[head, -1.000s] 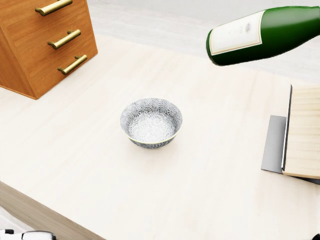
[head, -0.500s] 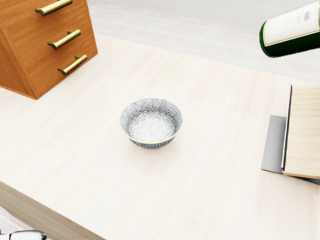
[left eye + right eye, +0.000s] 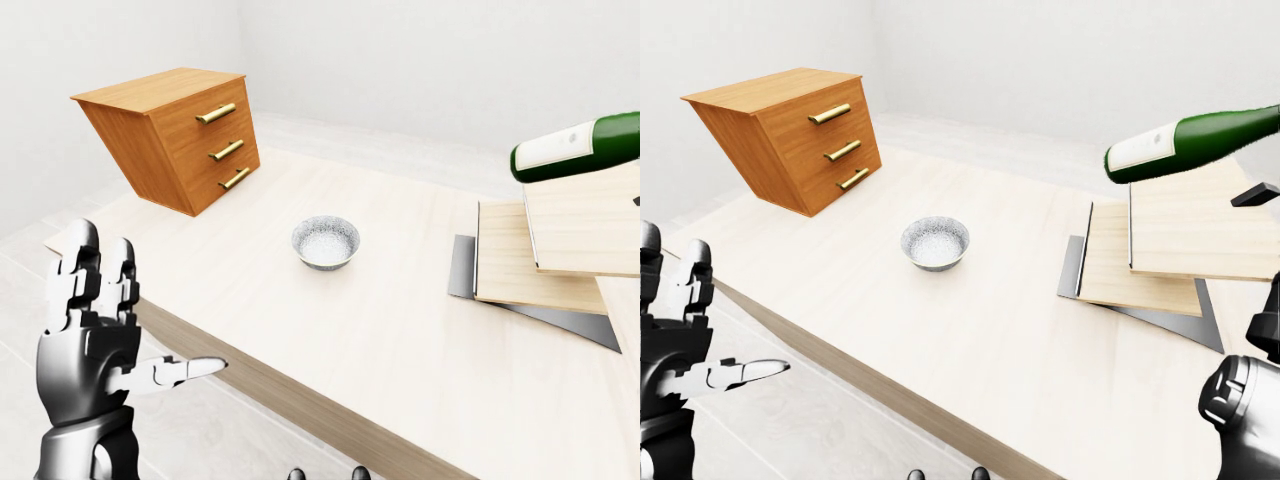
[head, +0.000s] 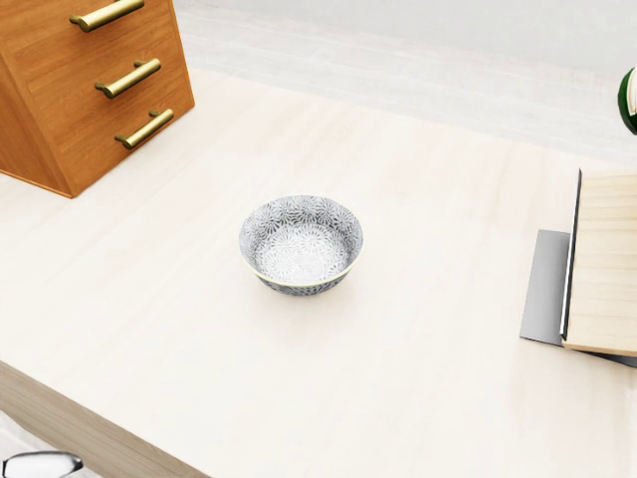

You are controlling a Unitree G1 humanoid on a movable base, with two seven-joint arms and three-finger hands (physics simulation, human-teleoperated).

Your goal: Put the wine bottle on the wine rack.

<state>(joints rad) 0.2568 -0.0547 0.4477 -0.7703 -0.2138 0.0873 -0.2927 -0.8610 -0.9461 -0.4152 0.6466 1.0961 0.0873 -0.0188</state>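
The green wine bottle (image 3: 1185,140) with a white label hangs tilted in the air over the wine rack (image 3: 1160,240), base to the left. Its neck runs off the right edge of both eye views. The rack is a stack of slanted light-wood boards on a grey plate at the table's right. In the head view only the bottle's base (image 4: 630,100) shows at the right edge. My right forearm (image 3: 1245,400) rises at the lower right and the hand carrying the bottle is mostly out of frame. My left hand (image 3: 130,320) stands open at the lower left, off the table.
A patterned grey bowl (image 4: 301,244) sits mid-table. A wooden three-drawer chest (image 3: 180,135) with brass handles stands at the table's upper left. The table's near edge (image 3: 300,400) runs diagonally past my left hand.
In the head view the bottle has travelled right, from upper middle-right to almost out of the frame. The bowl, chest and rack have not moved.
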